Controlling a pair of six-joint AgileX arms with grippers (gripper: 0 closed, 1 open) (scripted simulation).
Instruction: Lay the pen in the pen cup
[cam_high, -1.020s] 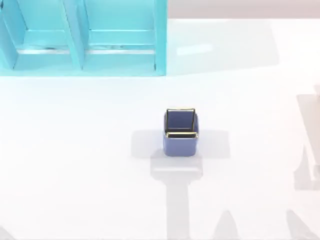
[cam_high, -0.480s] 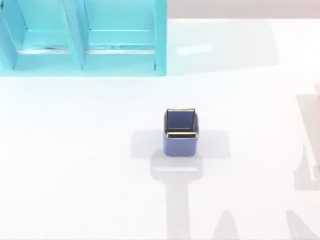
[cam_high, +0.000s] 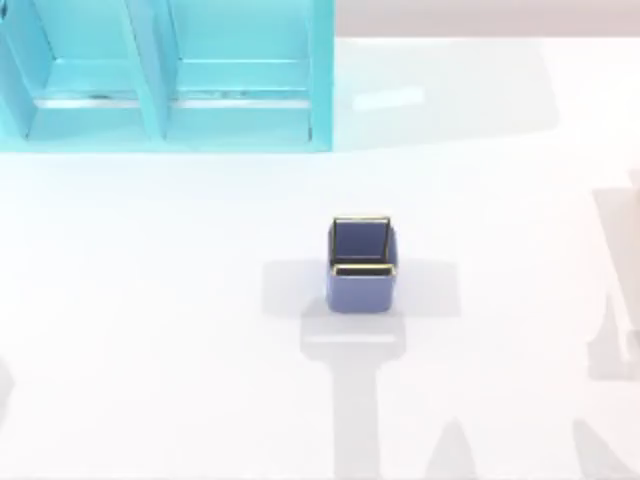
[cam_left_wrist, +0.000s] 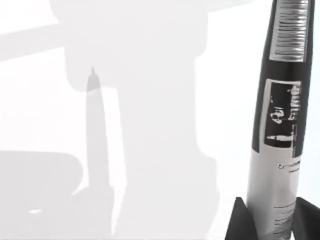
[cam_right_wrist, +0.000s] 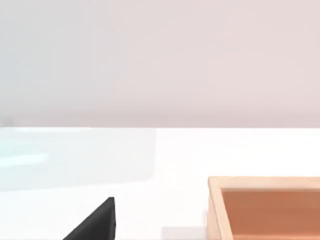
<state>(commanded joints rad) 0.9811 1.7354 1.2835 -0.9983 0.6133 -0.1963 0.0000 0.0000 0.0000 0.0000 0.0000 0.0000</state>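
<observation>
1. While my left gripper (cam_left_wrist: 272, 225) pinches the pen (cam_left_wrist: 280, 125) between its dark fingertips, the pen stands over bare white table (cam_high: 150, 300).
2. The pen cup (cam_high: 361, 264) sits mid-table — upright, apart from the turquoise shelf (cam_high: 165, 75).
3. One right gripper fingertip (cam_right_wrist: 97, 222) shows near an orange tray (cam_right_wrist: 265, 207) — whether it is spread, I cannot tell.

A smooth white table (cam_high: 150, 300) spreads across the scene, brightly lit and crossed by soft grey shadows. At its far left stands a large turquoise shelf unit (cam_high: 160, 75) with upright dividers. A pale, plain wall (cam_right_wrist: 160, 60) rises beyond the table's far edge.
</observation>
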